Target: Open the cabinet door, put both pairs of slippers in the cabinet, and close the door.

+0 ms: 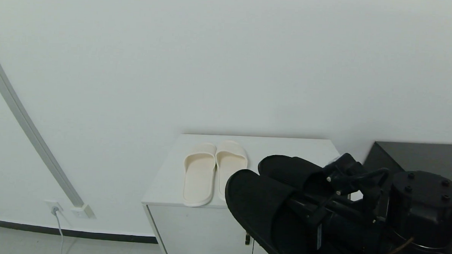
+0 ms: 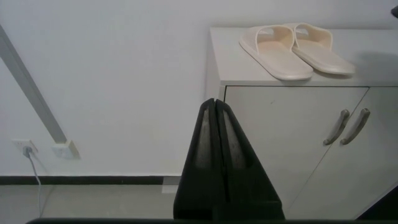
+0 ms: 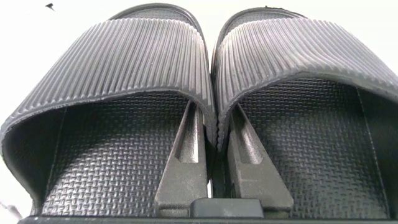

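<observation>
On my right gripper [image 3: 216,127] the jaws pinch both black slippers [image 1: 263,199] by their inner edges, raised before the shut cabinet [image 1: 191,228]; the white pair [image 1: 213,172] lies on top. My left gripper [image 2: 215,109], jaws pressed together, should pull a handle [image 2: 336,127] first.

The black slippers [image 3: 146,71] look matt and rubbery, straps ribbed, footbeds pebbled. The cream slippers [image 1: 199,177] are smooth and matt; the cabinet [image 2: 280,140] is smooth, its handles [image 2: 339,127] satin metal.
</observation>
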{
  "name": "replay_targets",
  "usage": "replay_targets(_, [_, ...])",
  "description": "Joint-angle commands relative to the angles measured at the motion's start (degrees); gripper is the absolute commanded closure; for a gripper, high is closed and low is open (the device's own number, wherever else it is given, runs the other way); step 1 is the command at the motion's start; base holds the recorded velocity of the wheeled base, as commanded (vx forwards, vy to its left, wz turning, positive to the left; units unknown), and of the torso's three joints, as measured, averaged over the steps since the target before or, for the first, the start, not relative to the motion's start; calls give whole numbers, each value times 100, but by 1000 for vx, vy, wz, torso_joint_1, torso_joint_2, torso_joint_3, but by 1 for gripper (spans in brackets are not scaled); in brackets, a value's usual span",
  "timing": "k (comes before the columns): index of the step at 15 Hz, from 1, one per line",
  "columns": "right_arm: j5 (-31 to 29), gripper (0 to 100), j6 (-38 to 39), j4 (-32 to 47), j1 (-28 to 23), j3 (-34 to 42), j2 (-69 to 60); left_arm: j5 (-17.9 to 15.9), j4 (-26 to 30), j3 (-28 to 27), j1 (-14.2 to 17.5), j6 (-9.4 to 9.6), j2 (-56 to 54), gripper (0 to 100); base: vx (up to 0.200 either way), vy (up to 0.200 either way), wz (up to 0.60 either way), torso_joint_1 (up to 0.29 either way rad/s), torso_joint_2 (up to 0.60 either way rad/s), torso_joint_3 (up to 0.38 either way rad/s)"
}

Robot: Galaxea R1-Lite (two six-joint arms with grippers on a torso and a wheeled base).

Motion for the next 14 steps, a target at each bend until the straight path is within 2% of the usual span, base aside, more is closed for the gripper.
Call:
replay_targets(1, [0,100,15,2,43,136,-324,1,0,1,4,-1,7,100,0,0,0,0,0,0])
replay_targets(4, [0,100,15,11,43,232,-342,1,0,1,4,-1,7,100,0,0,0,0,0,0])
replay_targets(13, [-17,100,-3,-6,17,364,-315,1,0,1,4,-10,7,100,-200,0,0,-1,1,2])
replay_targets(14, [-26,100,-11,-6,17,373,-306,1,0,1,4,-10,7,100,0,0,0,0,0,0])
